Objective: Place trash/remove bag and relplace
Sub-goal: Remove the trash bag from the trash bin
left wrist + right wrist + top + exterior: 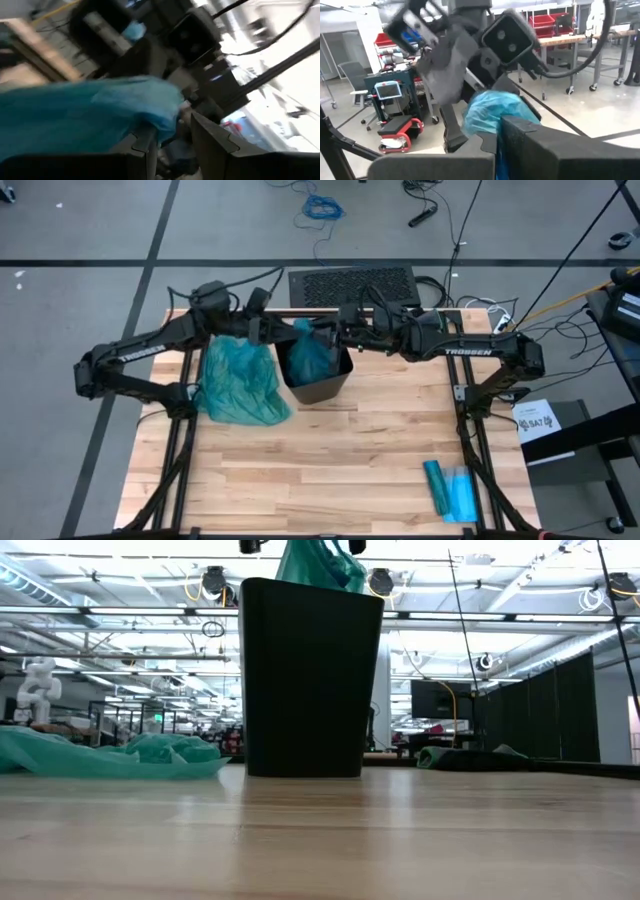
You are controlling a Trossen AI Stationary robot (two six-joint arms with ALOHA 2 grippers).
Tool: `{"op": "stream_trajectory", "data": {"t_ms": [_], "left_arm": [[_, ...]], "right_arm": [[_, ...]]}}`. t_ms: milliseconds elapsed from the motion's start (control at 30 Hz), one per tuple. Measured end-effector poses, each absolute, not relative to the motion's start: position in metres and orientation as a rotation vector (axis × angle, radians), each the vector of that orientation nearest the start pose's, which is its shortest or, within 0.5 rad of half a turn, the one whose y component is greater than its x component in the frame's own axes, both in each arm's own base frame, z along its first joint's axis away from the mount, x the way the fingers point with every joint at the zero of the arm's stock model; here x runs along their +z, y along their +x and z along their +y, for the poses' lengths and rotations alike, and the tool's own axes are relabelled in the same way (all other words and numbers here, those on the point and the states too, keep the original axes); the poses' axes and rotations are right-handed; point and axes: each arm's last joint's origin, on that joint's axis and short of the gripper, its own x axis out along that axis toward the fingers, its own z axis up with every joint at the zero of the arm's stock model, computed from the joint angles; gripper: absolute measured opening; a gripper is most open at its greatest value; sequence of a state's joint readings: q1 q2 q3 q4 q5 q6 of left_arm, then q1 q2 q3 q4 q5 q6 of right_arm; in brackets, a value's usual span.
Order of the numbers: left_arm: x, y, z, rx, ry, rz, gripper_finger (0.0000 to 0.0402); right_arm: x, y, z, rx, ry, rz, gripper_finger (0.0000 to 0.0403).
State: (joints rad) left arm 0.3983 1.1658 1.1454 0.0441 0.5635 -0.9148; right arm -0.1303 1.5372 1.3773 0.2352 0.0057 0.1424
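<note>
Two teal bags are in play, and the one that matters is the used bag (312, 352) being drawn up out of the black bin (322, 385), which stands upright at the far middle of the tabletop (330, 470). In the low view its teal plastic pokes up above the bin's rim, its top already pulled up off the edge. No loose paper wads show anywhere.

Well above the bin the right pincer (345, 337) is clamped shut on a fold of this bag; its wrist view shows teal plastic pinched between the dark fingers (520, 137). The left pincer (262, 330) faces it from the other side with its jaws parted. In its wrist view the film lies against one finger (145, 145) and nothing looks gripped.

To do this step well, the right arm should probably keep its pinch and lift the bag out of the bin while the left backs off. Lifting the bag clear would then leave the bin ready for the replacement. Tugging hard risks tipping the light bin.

Just left of the bin lies the other teal bag (238, 385), slumped flat. A flat blue-teal packet (450, 492) rests well apart, near the front right corner.
</note>
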Motion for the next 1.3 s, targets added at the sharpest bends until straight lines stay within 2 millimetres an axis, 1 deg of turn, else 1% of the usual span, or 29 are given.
{"op": "stream_trajectory", "data": {"t_ms": [167,333,400,467,700,800,867,1033,1167,1300], "left_arm": [[0.408,0.227,0.083,-0.112,-0.867,0.039,0.0113],[0.419,0.212,0.078,-0.113,-0.818,-0.014,0.0113],[0.424,0.204,0.074,-0.122,-0.787,-0.035,0.0113],[0.425,0.198,0.072,-0.114,-0.782,-0.025,0.0113],[0.417,0.182,0.066,-0.013,-0.776,0.068,0.0113],[0.415,0.175,0.064,0.034,-0.778,0.089,0.0113],[0.415,0.171,0.062,0.051,-0.762,0.093,0.0113],[0.414,0.161,0.059,0.101,-0.744,0.108,0.0113],[0.412,0.159,0.059,0.131,-0.729,0.122,0.0113],[0.409,0.159,0.059,0.139,-0.732,0.149,0.0113]], "right_arm": [[0.397,0.355,-0.046,-0.123,0.14,-0.098,0.0],[0.402,0.353,-0.045,-0.109,0.137,-0.13,0.0],[0.407,0.351,-0.045,-0.108,0.134,-0.175,0.0],[0.415,0.348,-0.046,-0.108,0.134,-0.239,0.0],[0.438,0.333,-0.056,-0.126,0.165,-0.422,0.0],[0.455,0.329,-0.06,-0.132,0.158,-0.47,0.0],[0.47,0.326,-0.062,-0.138,0.146,-0.482,0.0],[0.504,0.321,-0.068,-0.175,0.089,-0.437,0.0],[0.53,0.316,-0.073,-0.191,0.052,-0.479,0.0],[0.554,0.306,-0.077,-0.209,0.028,-0.532,0.0]]}}
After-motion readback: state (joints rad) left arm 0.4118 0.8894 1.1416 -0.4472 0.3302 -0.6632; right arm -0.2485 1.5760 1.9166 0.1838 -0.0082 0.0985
